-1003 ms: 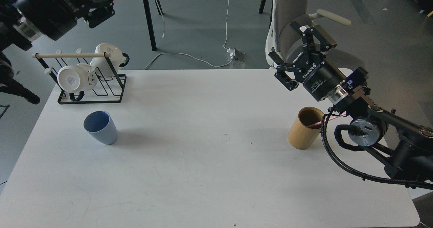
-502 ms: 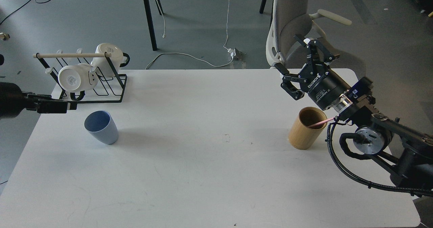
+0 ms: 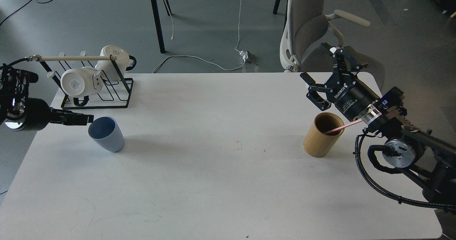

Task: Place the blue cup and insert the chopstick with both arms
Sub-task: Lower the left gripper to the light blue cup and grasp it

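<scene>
The right tool (image 3: 331, 72) is hanging open beyond the wooden cup (image 3: 322, 134); the left tool (image 3: 83, 119), state unclear, is nearing the blue cup (image 3: 106, 133).

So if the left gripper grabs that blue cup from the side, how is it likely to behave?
The blue cup stands upright and empty on the white table, so it is probably light and may slide if nudged. It narrows toward its base, so a push near the rim could tip it. The matte wall looks stiff; the tapered sides might let it slip downward through the left gripper.
</scene>
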{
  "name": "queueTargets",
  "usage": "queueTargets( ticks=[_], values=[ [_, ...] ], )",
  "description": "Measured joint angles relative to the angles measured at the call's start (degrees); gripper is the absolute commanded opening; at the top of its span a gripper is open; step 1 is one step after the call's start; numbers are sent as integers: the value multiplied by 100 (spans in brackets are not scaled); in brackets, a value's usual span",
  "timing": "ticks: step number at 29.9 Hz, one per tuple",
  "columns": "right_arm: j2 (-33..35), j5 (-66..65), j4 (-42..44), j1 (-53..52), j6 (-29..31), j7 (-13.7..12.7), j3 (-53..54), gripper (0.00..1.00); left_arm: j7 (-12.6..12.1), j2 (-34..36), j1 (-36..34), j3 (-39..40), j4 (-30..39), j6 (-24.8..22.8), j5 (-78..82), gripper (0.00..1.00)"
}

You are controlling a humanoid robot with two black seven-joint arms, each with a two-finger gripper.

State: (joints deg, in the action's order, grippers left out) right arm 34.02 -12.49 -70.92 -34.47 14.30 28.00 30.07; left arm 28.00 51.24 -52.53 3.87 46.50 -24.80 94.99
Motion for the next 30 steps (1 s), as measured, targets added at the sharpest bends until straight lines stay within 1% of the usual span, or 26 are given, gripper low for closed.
queueTargets(
  ticks=[3, 6, 8, 11, 13, 14, 16, 18, 19, 20, 23, 24, 26, 30],
  values=[
    [30, 0, 0, 29, -5, 0, 0, 94, 0, -80, 43, -4, -41, 100, 1, 76],
    [40, 0, 0, 47, -7, 0, 1, 94, 0, -171, 85, -8, -92, 140, 13, 76],
    [43, 0, 1, 59, -7, 0, 2, 94, 0, -295, 110, -9, -227, 150, 45, 75],
    [44, 0, 5, 76, -8, 0, 5, 94, 0, -485, 126, -9, -518, 157, 84, 72],
    [45, 0, 5, 79, -13, 0, 8, 94, 0, -610, 131, -9, -640, 158, 90, 68],
    [44, 0, 6, 79, -14, 0, 8, 94, 0, -655, 138, -9, -685, 158, 94, 65],
    [44, 1, 23, 80, -15, 0, 8, 94, 0, -694, 161, -9, -731, 158, 98, 57],
    [44, 1, 42, 80, -16, 0, 8, 94, 0, -705, 172, -12, -744, 167, 103, 41],
    [44, 1, 48, 81, -16, 0, 7, 94, 0, -708, 180, -14, -745, 186, 112, 28],
    [45, 1, 51, 82, -16, 0, 8, 94, 0, -708, 193, -14, -746, 240, 157, 18],
    [44, 1, 58, 101, -16, 0, 8, 94, 0, -707, 225, -14, -748, 631, 365, 3],
    [44, 1, 59, 113, -16, 0, 8, 94, 0, -707, 234, -12, -744, 724, 410, 0],
    [44, 1, 69, 123, -22, 0, 8, 94, 0, -706, 254, -11, -709, 822, 449, 0],
    [49, 1, 95, 144, -29, 0, 8, 94, 0, -683, 299, -1, -658, 846, 460, 0]
  ],
)
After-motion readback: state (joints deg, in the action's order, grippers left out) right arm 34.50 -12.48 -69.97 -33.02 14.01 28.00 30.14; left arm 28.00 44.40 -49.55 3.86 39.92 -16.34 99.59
